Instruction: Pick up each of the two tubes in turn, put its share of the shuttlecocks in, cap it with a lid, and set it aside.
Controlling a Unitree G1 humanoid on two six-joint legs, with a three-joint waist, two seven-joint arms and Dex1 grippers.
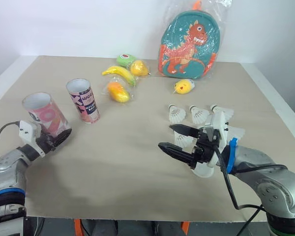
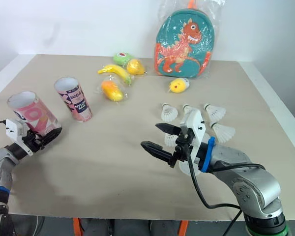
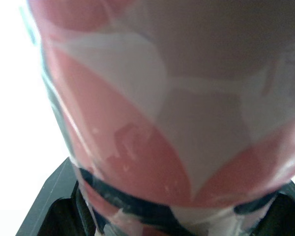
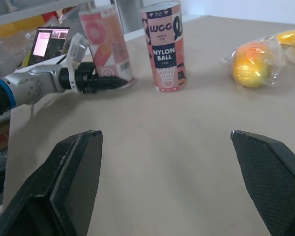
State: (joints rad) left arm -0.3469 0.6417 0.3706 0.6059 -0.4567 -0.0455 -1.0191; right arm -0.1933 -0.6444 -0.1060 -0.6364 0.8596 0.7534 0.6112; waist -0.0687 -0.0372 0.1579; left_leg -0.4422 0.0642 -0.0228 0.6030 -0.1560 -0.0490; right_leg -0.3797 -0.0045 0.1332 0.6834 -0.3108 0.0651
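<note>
We are logging the pink tube (image 1: 43, 114) at the table's (image 1: 123, 162) left side. Its lower end is sitting between the fingers of the left gripper (image 1: 59, 139), which are pinching it from both sides. Its long axis is tilting off upright, with the open mouth pointing up and towards the left. We cannot tell whether the base is touching the table. The second tube (image 1: 83, 101) is standing upright just beyond it, mouth up. Well to the right, the right gripper (image 1: 165, 136) is hovering with fingers spread wide and empty, pointing left. The shuttlecocks (image 1: 176, 114) are lying just behind it.
</note>
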